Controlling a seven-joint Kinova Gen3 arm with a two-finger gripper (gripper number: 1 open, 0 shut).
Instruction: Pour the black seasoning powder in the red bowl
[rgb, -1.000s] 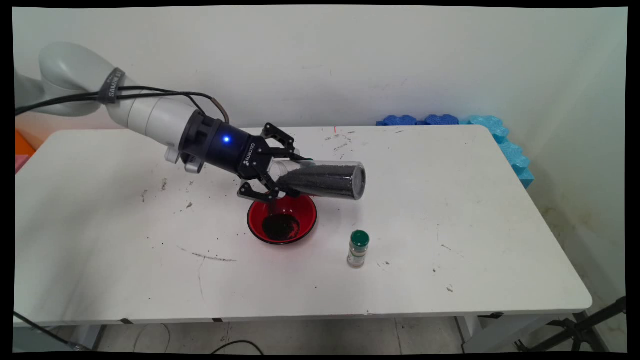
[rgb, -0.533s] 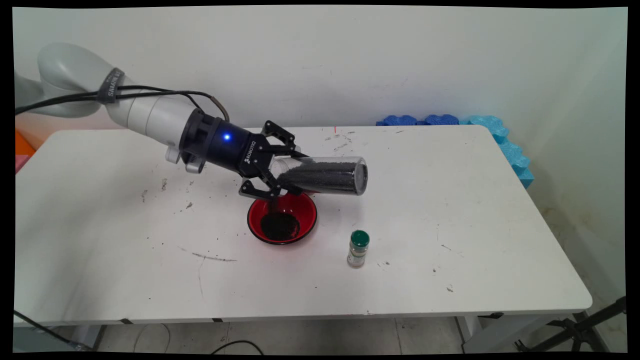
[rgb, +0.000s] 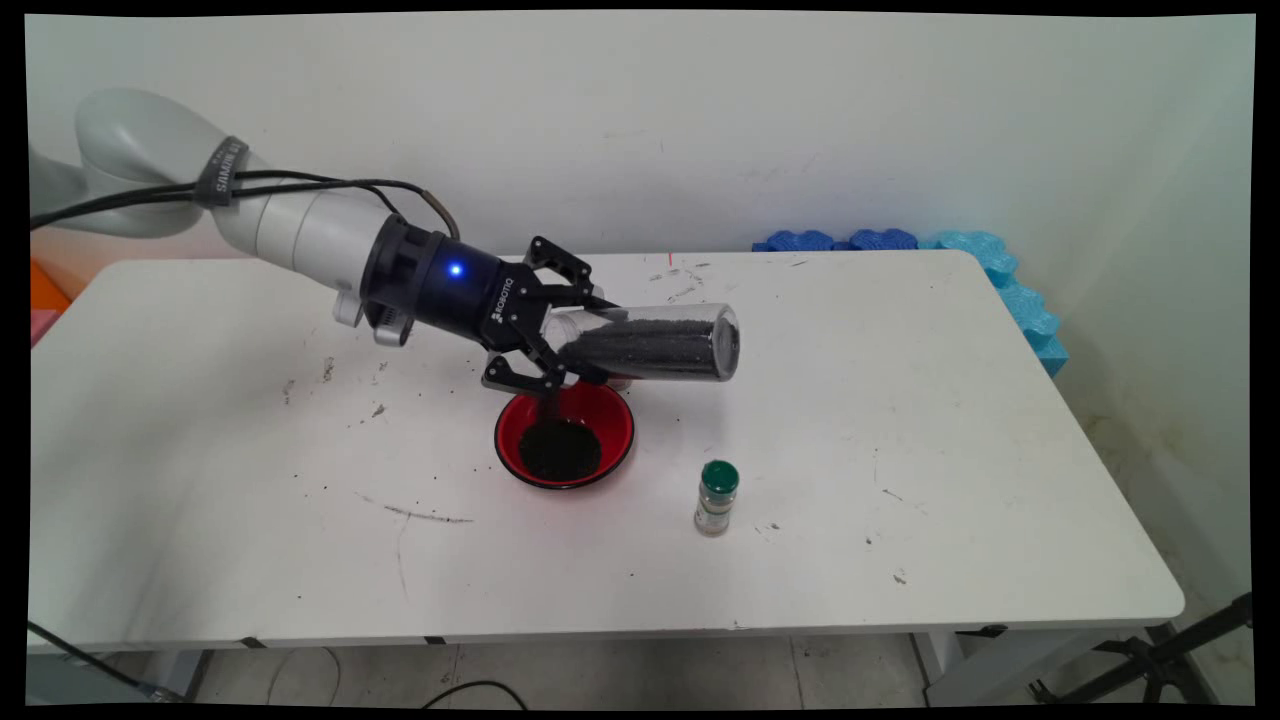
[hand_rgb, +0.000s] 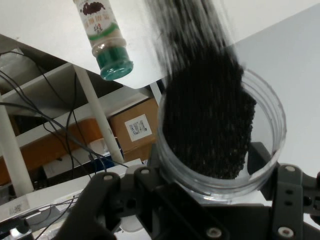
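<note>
My gripper (rgb: 562, 338) is shut on a clear jar (rgb: 650, 345) of black grains, held on its side with its mouth toward the hand, above a red bowl (rgb: 612, 428). A thin stream of grains falls from the jar's mouth into the bowl, where a dark pile (rgb: 558, 451) lies. In the hand view the jar (hand_rgb: 260, 165) fills the middle with its open rim toward the camera, and grains (hand_rgb: 205, 130) are streaming out of it. A small spice bottle with a green cap (rgb: 716, 497) stands to the right of the bowl; the hand view shows this spice bottle (hand_rgb: 104, 37) upside down.
The white table (rgb: 900, 420) bears dark specks and smears near the back and the left. Blue foam pieces (rgb: 1000, 275) lie along the back right edge. Below the table's edge, the hand view shows cables and a cardboard box (hand_rgb: 135, 127).
The jar's far end has risen a little, tilting the jar further. The pile of grains in the bowl has grown.
</note>
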